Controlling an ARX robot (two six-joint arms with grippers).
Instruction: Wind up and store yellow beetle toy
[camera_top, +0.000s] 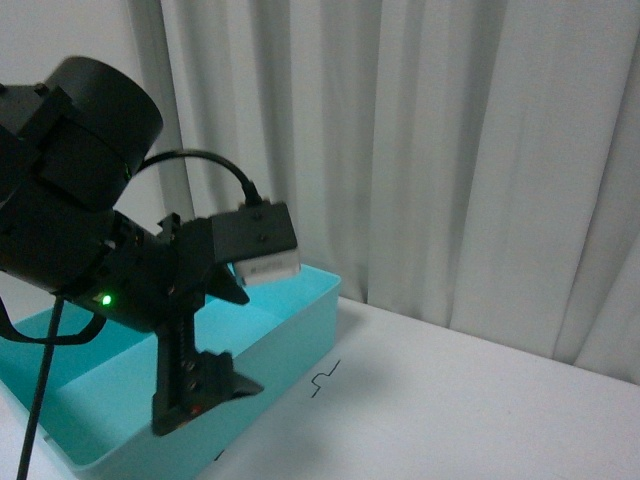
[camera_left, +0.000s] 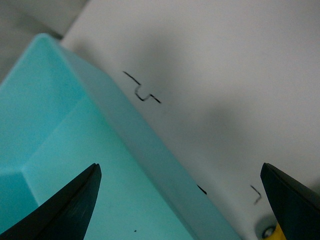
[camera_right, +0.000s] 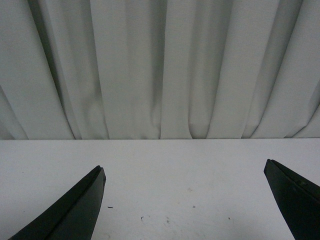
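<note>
Only a sliver of the yellow beetle toy (camera_left: 278, 235) shows in the left wrist view: a bit of glossy yellow and one tiny wheel on the white table, just outside the teal bin (camera_left: 60, 125). In the front view the toy is out of sight. My left gripper (camera_left: 179, 166) is open and empty, hanging over the bin's long wall, one finger above the bin and the other above the table by the toy. From the front, that gripper (camera_top: 252, 340) hovers over the bin (camera_top: 300, 300). The right gripper (camera_right: 184, 165) is open and empty, low over bare table, and absent from the front view.
Pale curtains (camera_top: 450, 150) hang right behind the table's far edge. Small black marks (camera_top: 325, 380) are drawn on the white table beside the bin, and they show in the left wrist view too (camera_left: 142, 92). The left arm's bulky black body (camera_top: 80, 200) fills the front view's left.
</note>
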